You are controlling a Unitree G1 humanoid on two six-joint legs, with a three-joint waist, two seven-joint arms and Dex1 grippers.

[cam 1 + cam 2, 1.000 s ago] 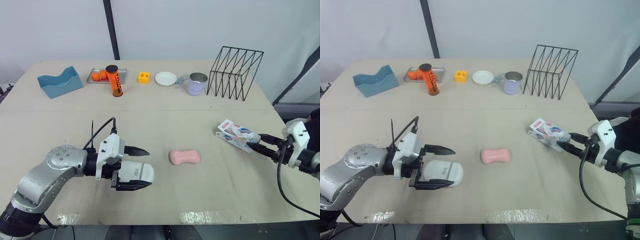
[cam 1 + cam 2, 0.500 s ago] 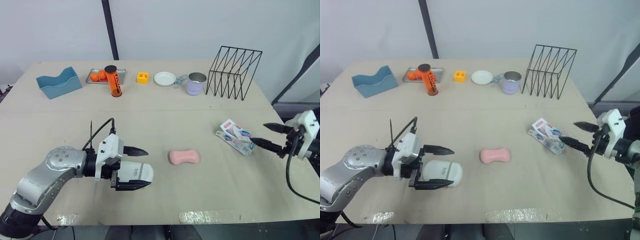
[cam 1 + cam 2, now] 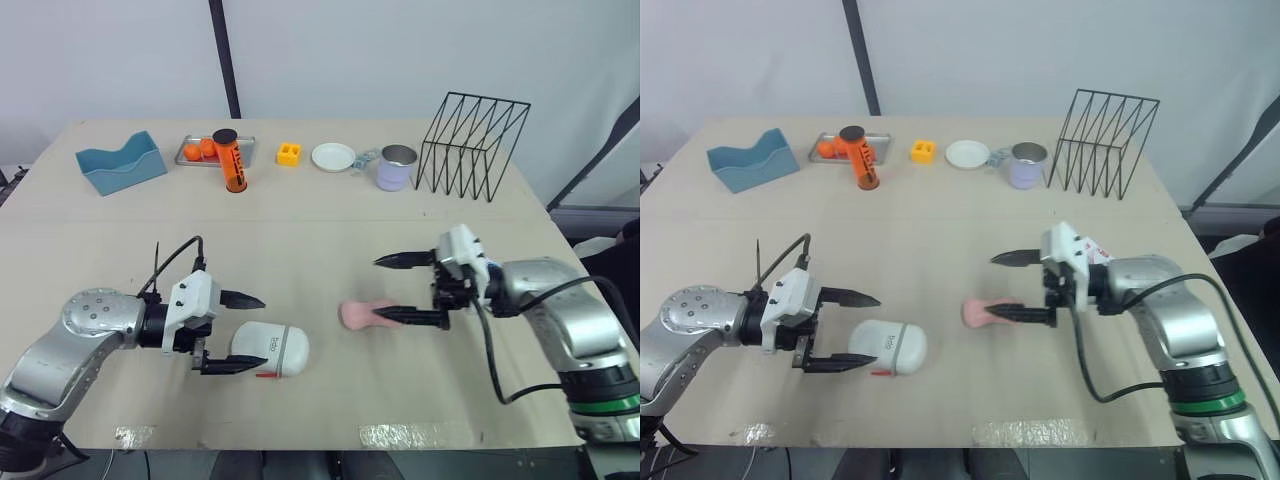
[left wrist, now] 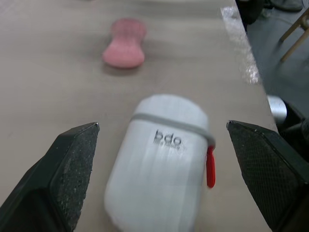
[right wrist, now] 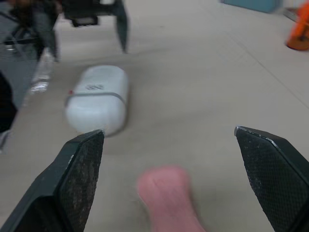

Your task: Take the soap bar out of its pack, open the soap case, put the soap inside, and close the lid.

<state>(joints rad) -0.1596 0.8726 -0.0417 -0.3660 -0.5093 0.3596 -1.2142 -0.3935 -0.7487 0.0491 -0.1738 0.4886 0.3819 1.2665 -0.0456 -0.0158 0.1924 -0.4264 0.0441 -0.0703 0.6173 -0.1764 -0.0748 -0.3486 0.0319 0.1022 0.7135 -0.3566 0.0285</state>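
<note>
Since the soap bar [image 3: 360,314] lies bare on the table [image 3: 330,230], unpacking's done. Your right gripper [image 3: 385,290] hovers above it, spread wide, gripping nothing. Left gripper [image 3: 240,333] gapes at the shut soap case [image 3: 272,349]. Opening, loading, closing remain.

Blue plastic bin [image 3: 120,165]: well beyond the left pincer [image 3: 262,334].
Orange black-capped canister [image 3: 232,162]: beyond that pincer, by a metal tray [image 3: 247,141].
Black wire rack [image 3: 472,145]: beyond the right pincer [image 3: 379,289], beside a lilac mug [image 3: 395,168].
</note>
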